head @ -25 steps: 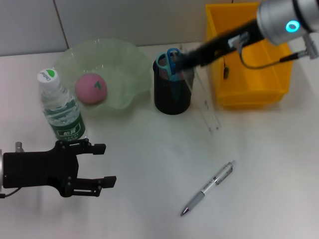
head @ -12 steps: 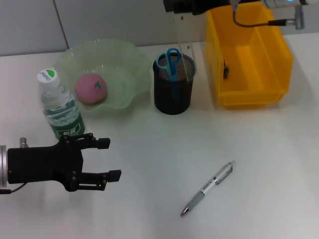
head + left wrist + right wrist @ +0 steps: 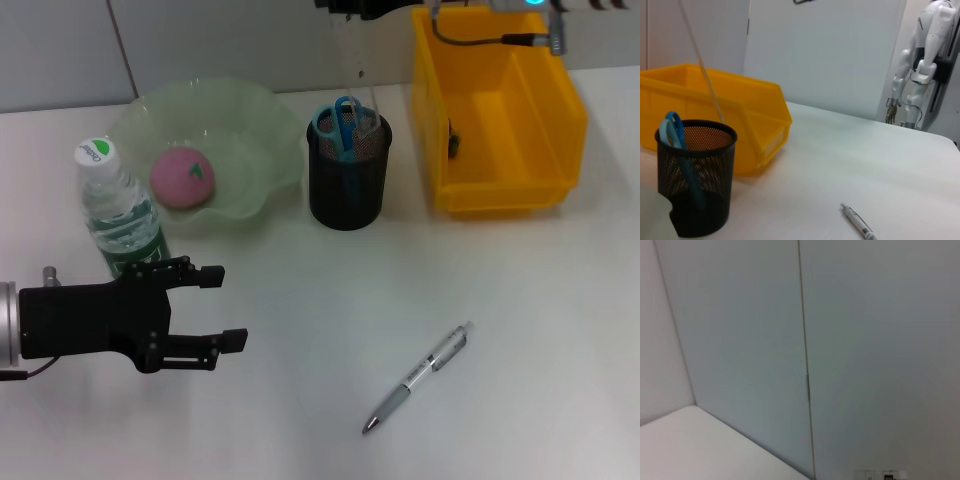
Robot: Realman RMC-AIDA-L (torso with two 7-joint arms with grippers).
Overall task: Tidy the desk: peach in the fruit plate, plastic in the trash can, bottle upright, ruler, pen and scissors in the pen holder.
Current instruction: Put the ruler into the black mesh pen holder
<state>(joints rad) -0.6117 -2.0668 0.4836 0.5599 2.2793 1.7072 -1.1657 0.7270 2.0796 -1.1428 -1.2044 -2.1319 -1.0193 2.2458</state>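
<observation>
Above the round black mesh pen holder [image 3: 346, 185], the right hand [image 3: 350, 8] grips a clear flat ruler [image 3: 360, 60].

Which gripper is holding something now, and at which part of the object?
The right gripper holds the clear ruler by its upper end, above the pen holder. The left gripper is open, holding nothing.

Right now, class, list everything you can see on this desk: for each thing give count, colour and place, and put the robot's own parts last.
Peach: one, pink, in the fruit plate.
Fruit plate: one, pale green, back left.
Bottle: one, clear, green label, upright beside the plate.
Pen holder: one, black mesh, centre back.
Scissors: one pair, blue handles, in the holder.
Ruler: one, clear, hanging above the holder.
Pen: one, silver-grey, lying front right.
Bin: one, yellow, back right.
Left gripper: black, open, front left.
Right gripper: top edge, at the ruler.
</observation>
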